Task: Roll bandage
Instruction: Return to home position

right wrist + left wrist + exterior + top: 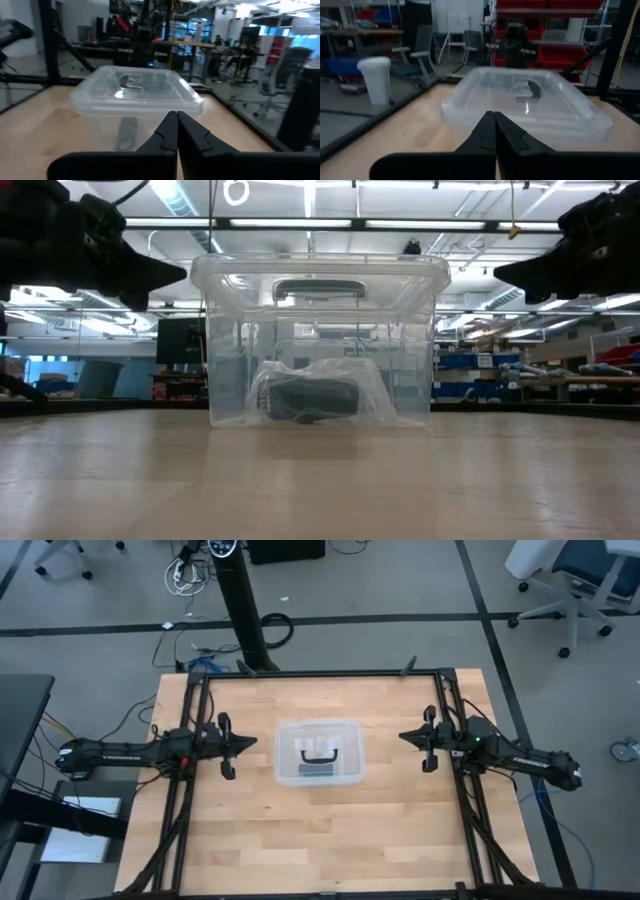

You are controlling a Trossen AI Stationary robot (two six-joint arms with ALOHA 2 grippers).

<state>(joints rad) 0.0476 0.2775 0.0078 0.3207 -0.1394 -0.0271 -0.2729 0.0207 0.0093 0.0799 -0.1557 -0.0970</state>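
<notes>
A clear plastic box (319,751) with a lid and a black handle (320,752) stands in the middle of the table. Inside it, in the low view, a dark bandage roll (312,400) lies in a crinkly clear bag (318,392) on the box's floor. My left gripper (252,741) is shut and points level at the box from the table's left, a short way off. My right gripper (403,735) is shut and points level at the box from the right, also apart from it.
A black frame (320,676) runs along the table's far, left and right edges. Bare wood lies all around the box, widest toward the near edge (320,860). Beyond the table stand office chairs and shelving.
</notes>
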